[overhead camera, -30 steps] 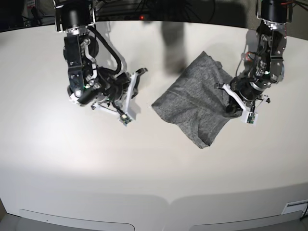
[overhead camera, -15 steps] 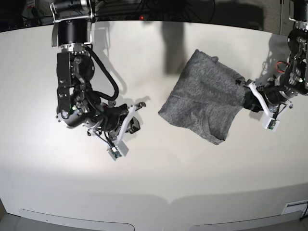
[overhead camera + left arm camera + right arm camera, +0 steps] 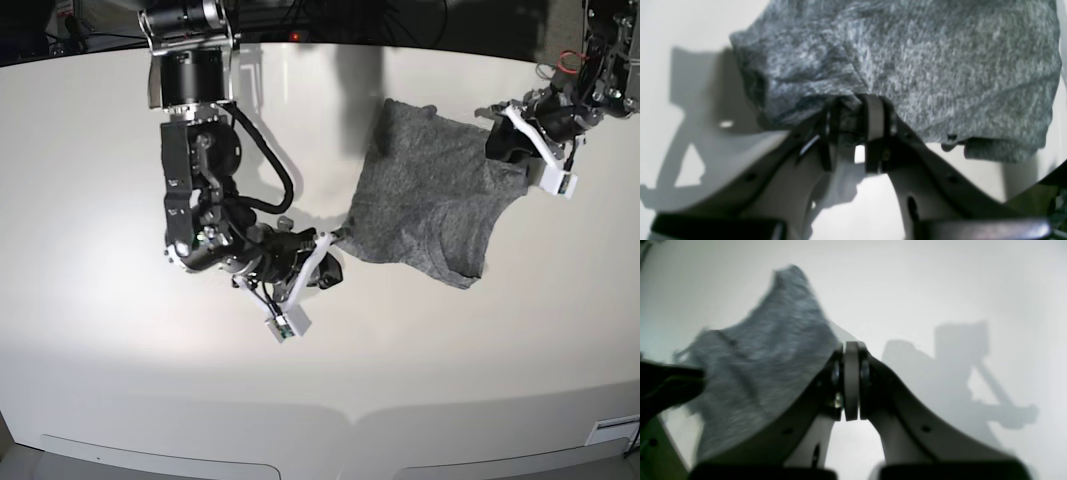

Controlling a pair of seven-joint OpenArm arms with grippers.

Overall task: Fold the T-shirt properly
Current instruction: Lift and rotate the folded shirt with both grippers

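T-shirt [image 3: 425, 200]: heather-grey, bunched and partly folded, lying on the table [image 3: 100, 150] right of centre in the base view; plain knit, no print or label readable.
Far edge: one rim of the cloth is lifted toward the left gripper [image 3: 505, 135].
Left gripper: jaws part open at the shirt's edge; the left wrist view shows a gap between the fingers [image 3: 873, 116].
Right gripper [image 3: 330, 240]: jaws pressed together with nothing between them, tip just beside the shirt's near-left corner; contact cannot be told.
Table: white, matte, carrying arm shadows.
Writing: none legible on cloth or arms.
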